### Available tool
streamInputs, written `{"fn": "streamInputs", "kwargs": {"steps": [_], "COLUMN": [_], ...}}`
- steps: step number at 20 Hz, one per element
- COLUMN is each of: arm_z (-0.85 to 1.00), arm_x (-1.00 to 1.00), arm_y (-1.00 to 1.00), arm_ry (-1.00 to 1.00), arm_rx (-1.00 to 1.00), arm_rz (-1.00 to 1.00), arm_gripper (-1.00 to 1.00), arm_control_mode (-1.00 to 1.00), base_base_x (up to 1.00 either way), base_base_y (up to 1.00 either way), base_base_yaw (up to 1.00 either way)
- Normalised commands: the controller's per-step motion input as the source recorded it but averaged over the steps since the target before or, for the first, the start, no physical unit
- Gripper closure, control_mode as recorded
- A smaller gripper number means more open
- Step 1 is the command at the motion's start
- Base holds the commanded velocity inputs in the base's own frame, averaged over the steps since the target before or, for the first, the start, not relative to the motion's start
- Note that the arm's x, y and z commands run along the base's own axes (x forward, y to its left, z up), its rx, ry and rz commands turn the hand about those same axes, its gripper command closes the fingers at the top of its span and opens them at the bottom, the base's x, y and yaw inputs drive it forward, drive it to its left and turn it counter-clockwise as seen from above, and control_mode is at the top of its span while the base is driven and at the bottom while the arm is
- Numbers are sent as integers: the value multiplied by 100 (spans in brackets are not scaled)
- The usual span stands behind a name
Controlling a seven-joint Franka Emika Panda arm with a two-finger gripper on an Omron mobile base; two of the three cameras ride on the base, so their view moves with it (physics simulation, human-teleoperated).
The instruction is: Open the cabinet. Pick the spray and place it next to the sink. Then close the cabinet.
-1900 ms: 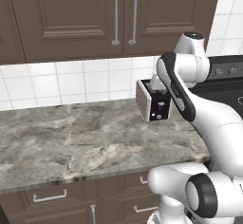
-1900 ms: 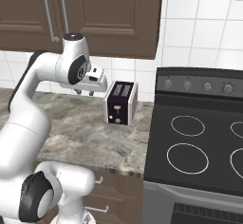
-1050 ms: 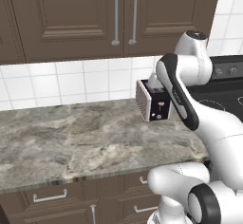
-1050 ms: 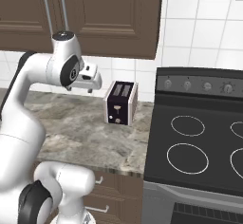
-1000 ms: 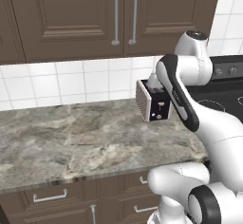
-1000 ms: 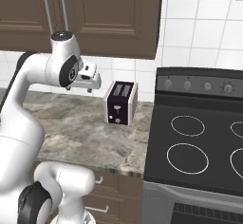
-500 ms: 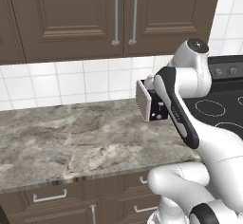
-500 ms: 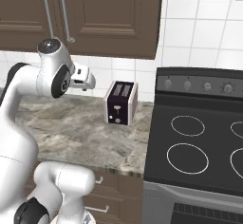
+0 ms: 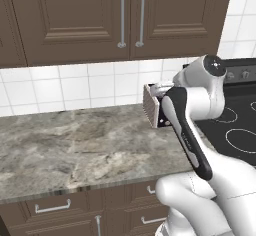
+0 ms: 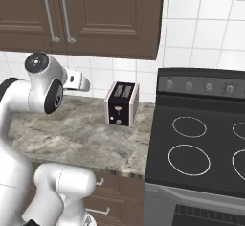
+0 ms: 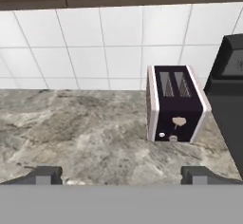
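Gripper (image 11: 121, 174) jaws wide open, holding nothing, aimed at the wall and counter left of the toaster (image 11: 175, 103). Cabinet (image 9: 120, 17) above the jaws, doors shut, so the spray's presumably hidden inside.

The arm (image 9: 200, 130) is made of glossy white rounded shells with dark grey joint caps, a long black band along one link, and two small dark fingertips (image 11: 47, 174).
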Motion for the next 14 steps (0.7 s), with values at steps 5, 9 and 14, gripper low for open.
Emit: {"fn": "streamInputs", "kwargs": {"steps": [5,9,14], "arm_z": [32,85,99], "arm_x": [-34,-34,-33], "arm_y": [4,0,1], "arm_ry": [-12,-6,-1], "arm_rx": [0,0,-3], "arm_rz": [0,0,0], "arm_gripper": [-100,-100,-100], "arm_control_mode": [-100,-100,-100], "base_base_x": [0,0,0], "base_base_y": [0,0,0], "base_base_yaw": [0,0,0]}}
